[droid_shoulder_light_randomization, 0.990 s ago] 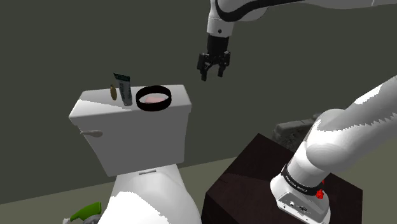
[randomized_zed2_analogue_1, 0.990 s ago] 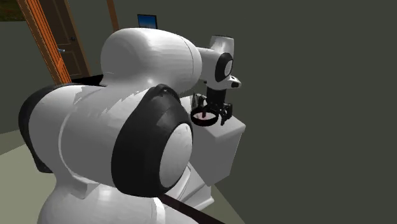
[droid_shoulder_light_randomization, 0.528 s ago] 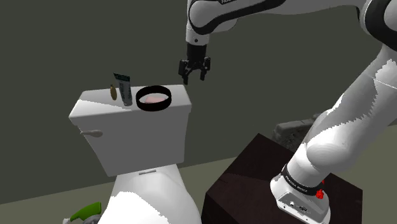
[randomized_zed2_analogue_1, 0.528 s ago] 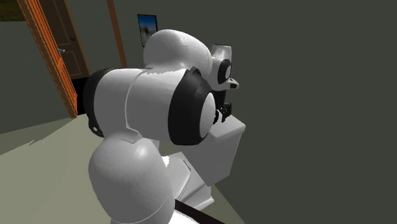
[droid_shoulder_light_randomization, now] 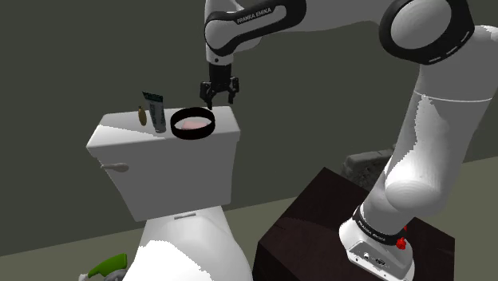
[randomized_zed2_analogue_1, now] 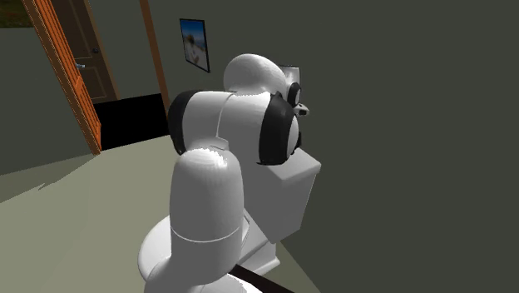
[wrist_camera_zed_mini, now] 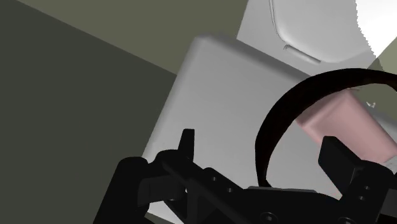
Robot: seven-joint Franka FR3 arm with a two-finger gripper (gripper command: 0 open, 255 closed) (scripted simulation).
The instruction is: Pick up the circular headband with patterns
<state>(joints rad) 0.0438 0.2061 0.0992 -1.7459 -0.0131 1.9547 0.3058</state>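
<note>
The circular headband (droid_shoulder_light_randomization: 193, 136), a black ring with pink showing inside it, lay flat on the white toilet tank lid (droid_shoulder_light_randomization: 120, 128), left of centre in the shoulder view. It sat near the lid's right end, just beside a dark tube (droid_shoulder_light_randomization: 157, 112) and a small bottle (droid_shoulder_light_randomization: 143, 116). Being round, it offered no long axis, only its rim. The black gripper (droid_shoulder_light_randomization: 220, 99) hung pointing down, above and slightly right of the ring's far edge and clear of it, so the ring lay below and a little to the frame's left of the jaws. The wrist view showed the fingers (wrist_camera_zed_mini: 186, 143) standing apart with nothing clamped, and an arc of the rim passing between them without touching. The shoulder view alone made the height gap plain. In the second exterior view, the arm's white links (randomized_zed2_analogue_1: 208, 183) stood in front of the tank (randomized_zed2_analogue_1: 303, 179).
</note>
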